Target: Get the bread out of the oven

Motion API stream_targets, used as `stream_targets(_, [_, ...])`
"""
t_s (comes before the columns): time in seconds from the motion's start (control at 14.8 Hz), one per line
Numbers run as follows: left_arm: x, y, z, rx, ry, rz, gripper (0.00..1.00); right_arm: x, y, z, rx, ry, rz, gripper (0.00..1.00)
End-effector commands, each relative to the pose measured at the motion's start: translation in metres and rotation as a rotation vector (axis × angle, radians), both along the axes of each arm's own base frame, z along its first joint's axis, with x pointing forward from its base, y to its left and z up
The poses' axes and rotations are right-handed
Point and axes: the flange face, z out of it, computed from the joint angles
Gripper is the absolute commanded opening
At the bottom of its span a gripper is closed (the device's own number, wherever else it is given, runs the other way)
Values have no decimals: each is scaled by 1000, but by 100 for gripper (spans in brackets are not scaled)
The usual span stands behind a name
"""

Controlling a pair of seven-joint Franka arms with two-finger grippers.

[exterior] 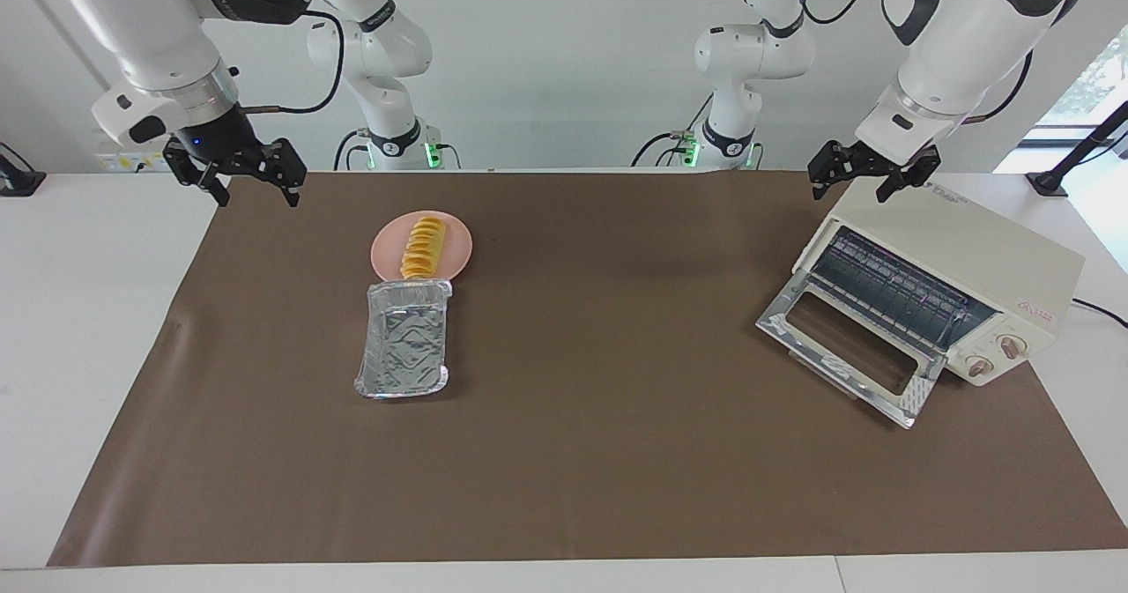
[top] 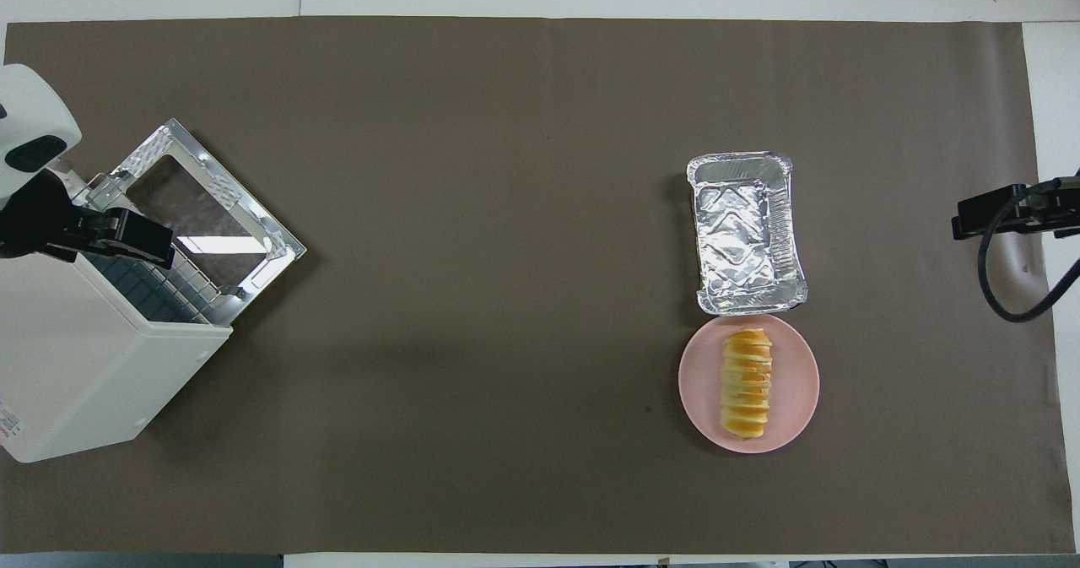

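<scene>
Lying lengthwise on pink plate (exterior: 462, 255), ridged golden bread (exterior: 422, 246), out of toaster oven (exterior: 974, 263) and well apart from it, toward right arm's end of table. Touching plate's edge, farther from robots: crinkled foil tray (exterior: 403, 341). Standing at left arm's end, oven with glass door (exterior: 848, 347) dropped open onto brown mat (exterior: 617, 452), wire rack bare. Hovering over oven's top edge, left gripper (exterior: 868, 176), fingers apart, holding nothing. Raised over mat's edge, right gripper (exterior: 249, 181), fingers spread, likewise empty.
</scene>
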Motion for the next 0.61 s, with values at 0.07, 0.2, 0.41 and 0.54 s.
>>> stream_targets(0.07, [-6, 3, 5, -18, -15, 5, 100, -4, -11, 0, -14, 8, 6, 100])
stream_targets(0.2, [-6, 4, 5, -18, -15, 6, 100, -3, -9, 0, -12, 4, 6, 100])
stream_targets(0.41, [-5, 3, 4, -17, -14, 5, 100, -2, -6, 1, -13, -2, 10, 100])
stream_targets(0.54, [-6, 3, 4, -17, -14, 5, 100, -1, -3, 0, -13, -6, 13, 100])
